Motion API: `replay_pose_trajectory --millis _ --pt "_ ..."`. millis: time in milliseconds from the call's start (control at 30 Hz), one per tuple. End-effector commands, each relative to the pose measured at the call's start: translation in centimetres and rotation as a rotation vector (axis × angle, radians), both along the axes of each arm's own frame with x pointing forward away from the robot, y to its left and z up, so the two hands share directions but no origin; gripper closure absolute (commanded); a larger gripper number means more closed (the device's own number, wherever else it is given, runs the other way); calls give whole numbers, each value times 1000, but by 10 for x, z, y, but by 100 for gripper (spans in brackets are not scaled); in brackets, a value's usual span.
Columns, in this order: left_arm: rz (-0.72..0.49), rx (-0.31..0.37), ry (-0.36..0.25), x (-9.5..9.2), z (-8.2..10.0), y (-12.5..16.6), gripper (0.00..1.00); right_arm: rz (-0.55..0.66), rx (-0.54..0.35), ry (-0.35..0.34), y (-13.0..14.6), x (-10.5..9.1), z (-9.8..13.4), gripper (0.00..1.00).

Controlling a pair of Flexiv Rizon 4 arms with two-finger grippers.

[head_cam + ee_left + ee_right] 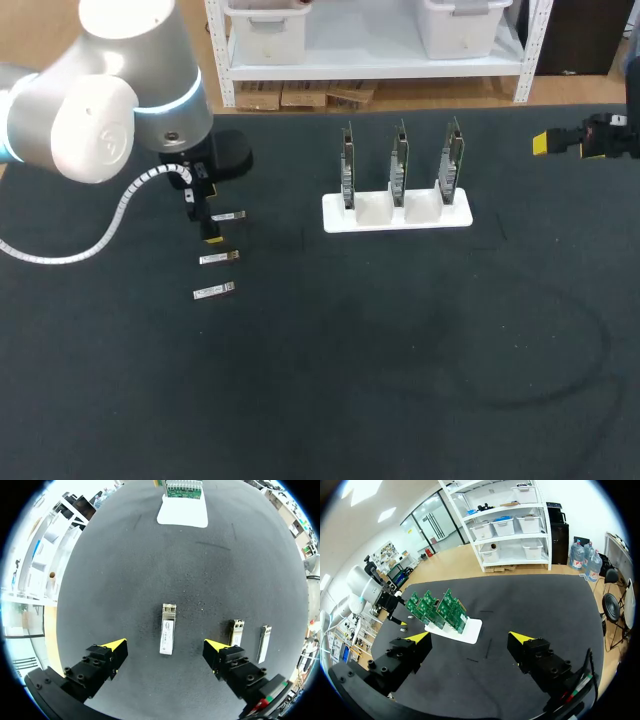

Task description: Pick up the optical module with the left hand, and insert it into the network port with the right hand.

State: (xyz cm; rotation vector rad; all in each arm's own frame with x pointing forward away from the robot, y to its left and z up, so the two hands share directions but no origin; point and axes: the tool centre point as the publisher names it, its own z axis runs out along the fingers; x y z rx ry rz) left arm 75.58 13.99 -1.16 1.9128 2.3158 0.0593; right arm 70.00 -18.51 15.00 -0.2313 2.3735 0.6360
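Left gripper (165, 648) open, optical module (168, 629) lying between its fingers, untouched; white stand (455, 215) ahead of it holds three upright boards (399, 160); right gripper (471, 638) open.

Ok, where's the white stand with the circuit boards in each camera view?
Head view: white stand right of centre, in the upper half.
Left wrist view: far ahead of the open left pincer, seen end-on.
Right wrist view: ahead of the open right pincer, toward the left arm.
Shared landmark: the green boards standing in it.
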Motion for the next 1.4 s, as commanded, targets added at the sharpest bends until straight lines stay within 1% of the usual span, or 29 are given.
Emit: replay_pose_trajectory --millis 33,867,900,933,967,1000,1400 --pt "2 5 6 3 -1 -1 0 0 0 0 0 0 0 0" --pt "5 15 46 2 -9 -2 0 0 0 0 0 0 0 0" --pt "4 16 47 2 -10 -2 15 0 0 0 0 0 0 0" --pt "4 17 48 2 -10 -2 56 0 0 0 0 0 0 0" --pt "5 18 49 2 -10 -1 75 0 0 0 0 0 0 0" --pt "7 20 52 2 -10 -1 100 0 0 0 0 0 0 0" --pt "33 29 62 2 -13 1 100 0 0 0 0 0 0 0"
